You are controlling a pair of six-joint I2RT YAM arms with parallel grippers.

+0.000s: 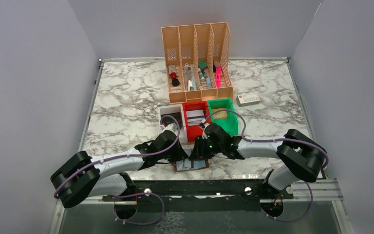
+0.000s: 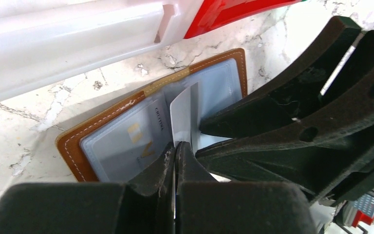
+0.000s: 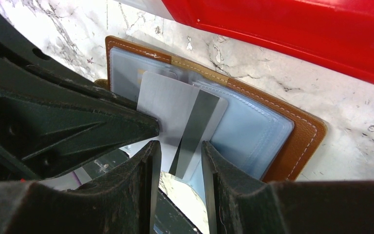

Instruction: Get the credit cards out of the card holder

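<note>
The brown card holder (image 1: 200,166) lies open near the table's front edge, its grey-blue sleeves up. It shows in the left wrist view (image 2: 73,144) and in the right wrist view (image 3: 304,131). My left gripper (image 2: 176,148) is shut on the edge of a pale credit card (image 2: 184,114) that sticks partly out of a sleeve. In the right wrist view this card (image 3: 168,109) shows a dark stripe. My right gripper (image 3: 180,156) is open, its jaws either side of the card's near end. Another card (image 2: 134,134) with a gold chip sits inside a sleeve. Both grippers meet over the holder in the top view: left (image 1: 182,155), right (image 1: 200,152).
A white bin (image 1: 168,113), a red bin (image 1: 189,132) and a green bin (image 1: 231,121) stand just behind the holder. A peach file organiser (image 1: 197,61) stands further back. A white box with a red end (image 1: 249,99) lies at the right.
</note>
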